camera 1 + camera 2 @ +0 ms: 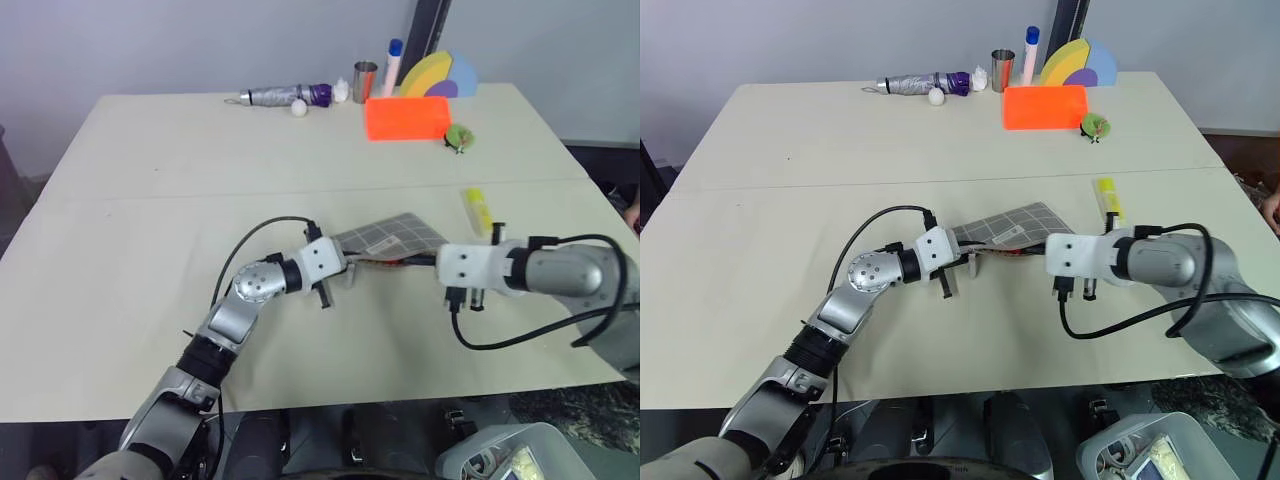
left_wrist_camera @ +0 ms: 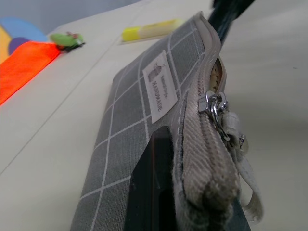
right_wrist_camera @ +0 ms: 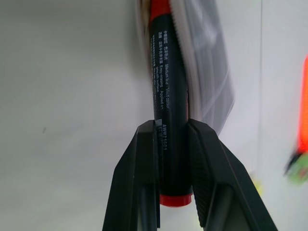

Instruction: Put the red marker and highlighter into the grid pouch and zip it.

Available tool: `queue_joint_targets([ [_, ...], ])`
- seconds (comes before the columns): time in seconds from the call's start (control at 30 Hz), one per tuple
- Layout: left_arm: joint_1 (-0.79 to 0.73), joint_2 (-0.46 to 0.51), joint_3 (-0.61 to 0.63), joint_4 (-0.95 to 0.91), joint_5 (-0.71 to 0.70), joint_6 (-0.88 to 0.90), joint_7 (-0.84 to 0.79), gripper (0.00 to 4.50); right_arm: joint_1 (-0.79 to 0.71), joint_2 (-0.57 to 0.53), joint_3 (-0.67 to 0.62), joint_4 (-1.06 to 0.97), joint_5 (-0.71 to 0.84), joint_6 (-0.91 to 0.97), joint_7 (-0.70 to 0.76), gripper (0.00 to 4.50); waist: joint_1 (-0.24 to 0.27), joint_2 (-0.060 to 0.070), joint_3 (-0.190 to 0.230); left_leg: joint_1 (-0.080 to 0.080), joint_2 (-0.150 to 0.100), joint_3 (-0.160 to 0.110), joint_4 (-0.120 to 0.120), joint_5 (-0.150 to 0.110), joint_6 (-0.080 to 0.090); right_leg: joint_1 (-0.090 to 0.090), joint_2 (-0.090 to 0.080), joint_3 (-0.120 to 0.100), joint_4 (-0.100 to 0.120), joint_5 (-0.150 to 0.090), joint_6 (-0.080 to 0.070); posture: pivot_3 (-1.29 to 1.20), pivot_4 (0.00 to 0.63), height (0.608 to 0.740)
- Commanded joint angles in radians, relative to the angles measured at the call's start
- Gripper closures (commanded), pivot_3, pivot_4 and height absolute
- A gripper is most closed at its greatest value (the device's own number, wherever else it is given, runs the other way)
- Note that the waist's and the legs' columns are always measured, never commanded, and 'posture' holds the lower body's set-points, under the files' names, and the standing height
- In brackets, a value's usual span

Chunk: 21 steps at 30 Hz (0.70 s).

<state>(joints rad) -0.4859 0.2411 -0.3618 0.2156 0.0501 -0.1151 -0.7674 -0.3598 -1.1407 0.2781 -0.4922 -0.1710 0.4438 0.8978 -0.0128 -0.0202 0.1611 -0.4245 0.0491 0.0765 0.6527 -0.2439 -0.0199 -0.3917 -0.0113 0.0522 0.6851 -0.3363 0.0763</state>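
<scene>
Grid pouch (image 1: 392,238) pinched by left hand (image 1: 340,268), red marker (image 3: 168,96) gripped by right hand (image 3: 171,159), over beige table (image 1: 200,200).

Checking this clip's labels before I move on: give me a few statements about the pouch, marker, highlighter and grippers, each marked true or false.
1. The left gripper is shut on the grey grid-lined fabric pouch. True.
2. The right gripper holds the chunky yellow highlighter. False: it is shut on the slim black-barrelled marker with red ends.
3. The highlighter lies on the cream table, outside the pouch. True.
4. The pouch's zipper is fully closed. False: the left wrist view shows it open beyond the slider.
5. The marker's far end is at the pouch's opening. True.
</scene>
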Motion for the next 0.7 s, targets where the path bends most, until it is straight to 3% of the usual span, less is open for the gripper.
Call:
queue_joint_targets([
  [0.03, -0.013, -0.003, -0.012, -0.051, -0.006, -0.022, -0.023, 4.50, -0.059, 0.053, 0.012, -0.009, -0.031, -0.009, 0.019, 4.18, 0.000, 0.000, 0.000, 0.000, 0.000, 0.000, 0.000, 0.000, 0.000, 0.000, 0.000, 0.000, 0.000, 0.000, 0.000, 0.00, 0.150, 0.740],
  [0.17, -0.010, -0.002, -0.007, -0.069, -0.013, -0.009, -0.028, 4.50, -0.086, 0.106, -0.002, -0.010, -0.022, 0.029, 0.049, 4.18, 0.001, 0.000, 0.000, 0.000, 0.000, 0.000, 0.001, 0.000, 0.000, 0.000, 0.000, 0.000, 0.000, 0.000, 0.000, 0.00, 0.150, 0.740],
  [0.43, 0.009, -0.021, 0.038, -0.091, -0.050, 0.052, 0.007, 4.50, -0.031, 0.115, -0.209, -0.054, 0.099, 0.133, 0.079, 0.26, 0.002, 0.000, 0.000, 0.000, 0.000, 0.000, 0.001, 0.000, 0.000, 0.001, -0.001, 0.000, 0.001, 0.000, 0.000, 0.00, 0.150, 0.740],
  [0.53, 0.012, -0.042, 0.087, -0.087, -0.082, 0.113, 0.054, 4.50, 0.029, 0.128, -0.402, -0.040, 0.217, 0.252, 0.099, 0.26, 0.004, 0.000, 0.000, 0.000, 0.000, -0.001, 0.002, 0.000, 0.000, 0.001, -0.001, -0.001, 0.001, 0.000, 0.000, 0.00, 0.150, 0.740],
  [0.7, -0.011, -0.066, 0.139, -0.047, -0.053, 0.146, 0.181, 4.50, 0.098, 0.206, -0.497, 0.092, 0.249, 0.322, -0.006, 0.26, -0.001, -0.001, 0.000, 0.002, 0.001, -0.001, 0.003, 0.000, 0.001, 0.004, 0.000, 0.000, 0.002, 0.000, 0.000, 0.00, 0.150, 0.740],
])
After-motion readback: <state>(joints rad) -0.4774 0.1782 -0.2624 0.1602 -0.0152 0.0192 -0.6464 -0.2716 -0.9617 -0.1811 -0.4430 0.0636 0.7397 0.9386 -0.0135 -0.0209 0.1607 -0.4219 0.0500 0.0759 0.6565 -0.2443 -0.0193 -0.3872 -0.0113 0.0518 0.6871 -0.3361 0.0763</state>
